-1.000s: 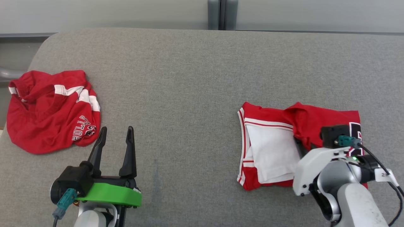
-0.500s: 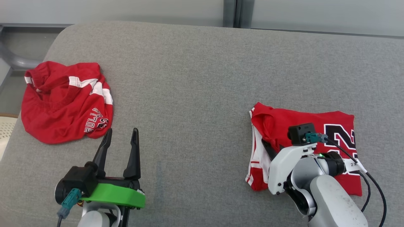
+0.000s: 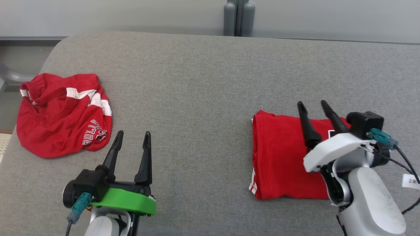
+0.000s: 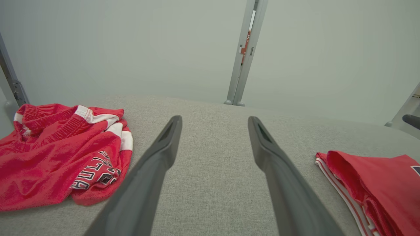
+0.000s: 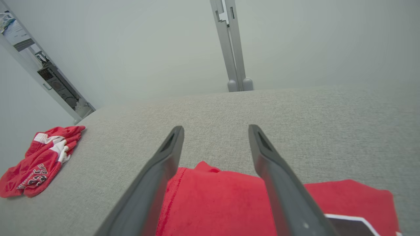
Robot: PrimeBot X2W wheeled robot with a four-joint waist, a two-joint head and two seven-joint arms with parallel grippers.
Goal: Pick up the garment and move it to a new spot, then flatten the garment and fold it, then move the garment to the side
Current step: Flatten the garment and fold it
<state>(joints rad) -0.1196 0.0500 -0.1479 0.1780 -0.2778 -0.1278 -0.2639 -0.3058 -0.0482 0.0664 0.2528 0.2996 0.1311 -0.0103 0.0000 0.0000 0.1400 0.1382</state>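
Head view: the folded garment (image 3: 282, 157) is lying as a tidy red rectangle at lower right of the frame, on the worktop (image 3: 197, 82). The right gripper (image 3: 311, 103) is hovering over its far edge with fingers standing apart and gripping nothing. The left gripper (image 3: 134, 133) is sitting at lower left, fingers apart too, empty. A crumpled garment (image 3: 59, 114) is lying at left centre, near the left gripper's tips and looking clear of them.

Left wrist view: the fingers are standing wide over bare worktop. The crumpled garment is lying at left and the folded garment's layered edge at lower right, well apart.

Right wrist view: the fingers are pointing past the folded garment's far edge, with red cloth below them at lower centre. A dark print patch is showing at lower right.

Judgement: the fold is looking done, so the step in hand is probably the move to the side. I can't tell whether that is already finished. If not, the next move is calling for a pinch through all layers at one edge and a shift without the stack opening. Otherwise the arm is needing to pull clear without snagging cloth.
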